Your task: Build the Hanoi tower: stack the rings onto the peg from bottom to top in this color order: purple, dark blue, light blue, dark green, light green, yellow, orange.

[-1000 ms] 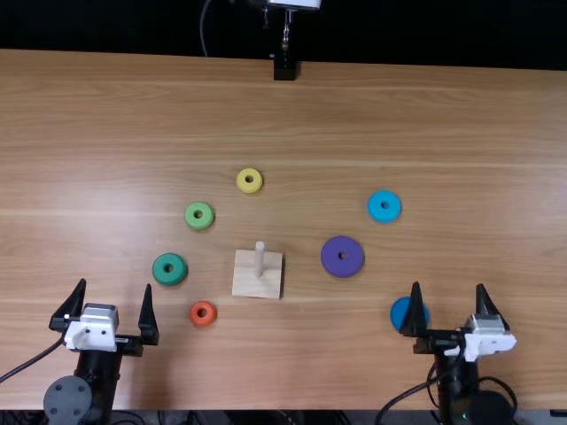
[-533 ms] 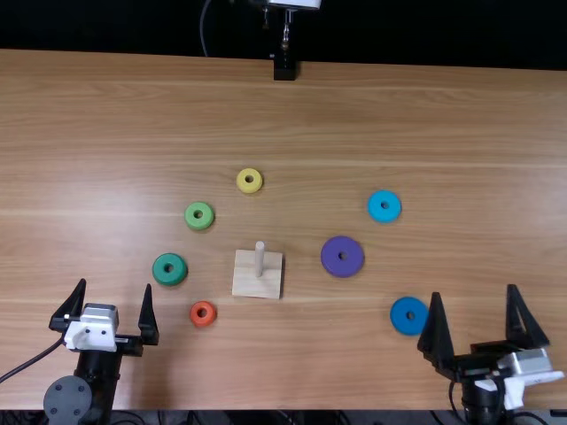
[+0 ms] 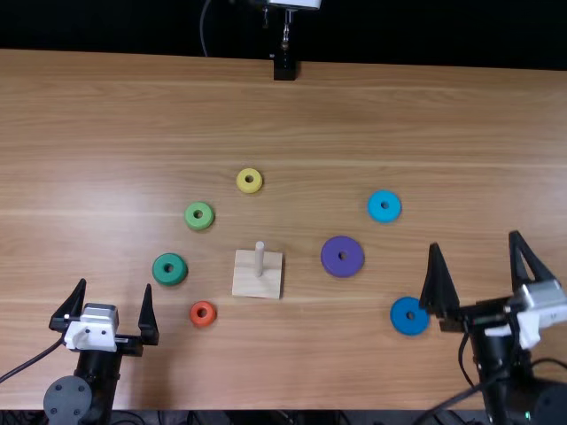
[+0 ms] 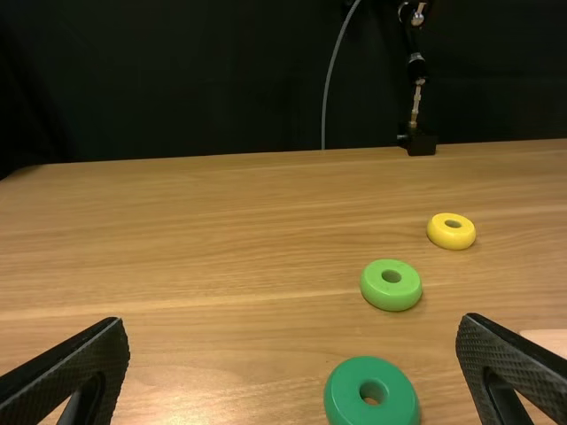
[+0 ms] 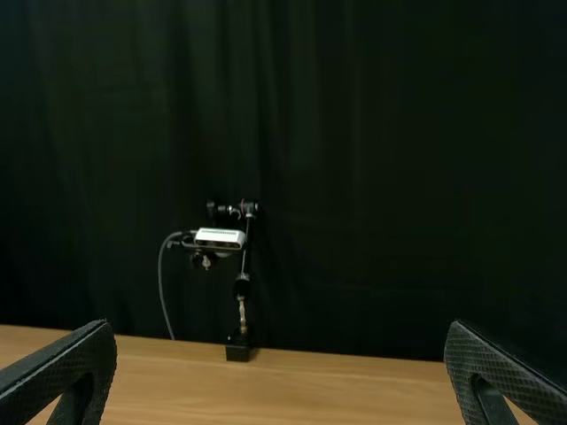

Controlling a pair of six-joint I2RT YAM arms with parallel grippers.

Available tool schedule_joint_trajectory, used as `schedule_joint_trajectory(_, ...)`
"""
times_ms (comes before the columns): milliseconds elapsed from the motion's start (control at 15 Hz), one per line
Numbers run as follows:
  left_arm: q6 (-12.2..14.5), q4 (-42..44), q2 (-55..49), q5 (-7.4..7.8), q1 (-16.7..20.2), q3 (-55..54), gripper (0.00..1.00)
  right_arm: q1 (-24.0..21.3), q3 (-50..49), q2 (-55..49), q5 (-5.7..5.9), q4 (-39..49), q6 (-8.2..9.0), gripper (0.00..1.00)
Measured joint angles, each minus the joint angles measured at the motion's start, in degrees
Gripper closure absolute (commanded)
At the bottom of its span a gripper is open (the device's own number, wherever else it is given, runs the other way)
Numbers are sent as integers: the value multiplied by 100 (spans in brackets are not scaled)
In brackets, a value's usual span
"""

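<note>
Wood table (image 3: 310, 115), center: peg (image 3: 260, 257) bare, step one.
Left gripper (image 3: 115, 283), right gripper (image 3: 475, 239) wide; next likely grab purple ring (image 3: 332, 258), right of center.

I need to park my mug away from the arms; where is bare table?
Bare wood lies beyond the yellow ring and light blue ring, and left of the light green ring. Crowded: around the peg base, between the orange ring and purple ring, and where the dark blue ring sits beside the right gripper.
</note>
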Motion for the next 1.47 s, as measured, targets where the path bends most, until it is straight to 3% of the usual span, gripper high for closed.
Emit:
schedule_joint_trajectory(333,2,2,2,-2,2,2,0,103,337,1893,7,-492,-22,0)
schedule_joint_trajectory(533,-2,2,0,0,2,2,0,1126,988,3091,-26,-1080,-44,0)
schedule_joint_trajectory(733,0,4,2,0,2,2,0,1471,1410,4063,-28,-1711,-109,0)
schedule_joint_trajectory(1000,-2,2,2,-2,2,2,0,1497,2033,5283,-39,-2575,-173,0)
schedule_joint_trajectory(1467,0,2,2,2,2,0,0,1497,2063,6478,-33,-2634,-175,0)
